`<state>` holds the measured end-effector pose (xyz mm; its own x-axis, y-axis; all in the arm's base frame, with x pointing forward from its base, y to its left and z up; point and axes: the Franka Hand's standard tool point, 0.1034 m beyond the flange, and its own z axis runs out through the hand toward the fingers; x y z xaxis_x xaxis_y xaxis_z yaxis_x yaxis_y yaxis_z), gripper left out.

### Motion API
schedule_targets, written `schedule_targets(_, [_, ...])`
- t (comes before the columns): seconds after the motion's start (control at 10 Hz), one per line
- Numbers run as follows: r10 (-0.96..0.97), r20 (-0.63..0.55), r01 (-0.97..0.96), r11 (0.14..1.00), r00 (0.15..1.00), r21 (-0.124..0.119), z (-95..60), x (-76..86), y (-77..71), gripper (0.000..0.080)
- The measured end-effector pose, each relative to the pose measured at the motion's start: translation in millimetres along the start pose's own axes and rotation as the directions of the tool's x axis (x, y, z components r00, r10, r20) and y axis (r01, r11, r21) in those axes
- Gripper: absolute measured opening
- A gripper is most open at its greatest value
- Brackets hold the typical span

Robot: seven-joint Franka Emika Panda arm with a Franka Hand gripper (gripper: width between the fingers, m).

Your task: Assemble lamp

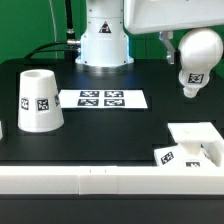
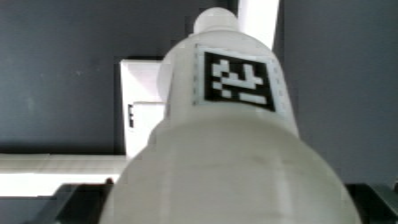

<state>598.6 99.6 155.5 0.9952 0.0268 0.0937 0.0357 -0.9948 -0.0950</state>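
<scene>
The bulb is held aloft by the gripper, well above the bench and toward its near edge on the exterior view's right. The fingers themselves are largely hidden behind the bulb, but since the bulb hangs clear of every surface beneath the wrist, the hand is judged to be clamped on it. In the wrist view the bulb fills most of the picture, with its tag turned to the camera.

The base lies flat near the bench corner closest to the camera on the exterior view's right. It is thus below the bulb and near the camera-side edge, where a low white wall runs. The shade stands on the bench toward the exterior view's left edge, well apart, and the marker board lies between it and the gripper's side.

The bulb's long axis is seen near upright, slightly tilted, with the narrow end downward. In the wrist view that narrow end points toward the picture's top, past the base. The coming move is judged to be a descent toward the base's middle, with the axis brought plumb. Whether a socket is there cannot be told.
</scene>
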Motion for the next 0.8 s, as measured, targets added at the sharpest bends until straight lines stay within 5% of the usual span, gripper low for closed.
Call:
schedule_targets(0.3, [-0.016,-0.222,0.015,1.000,0.975,-0.006,0.4,11.5,-0.5,0.0577])
schedule_targets(0.6, [-0.079,-0.388,0.068,0.997,0.918,-0.042,-7.1,28.6,12.1,0.0577])
schedule_targets(0.8, [-0.083,-0.382,0.072,0.997,0.921,-0.042,-2.6,24.3,9.6,0.0577])
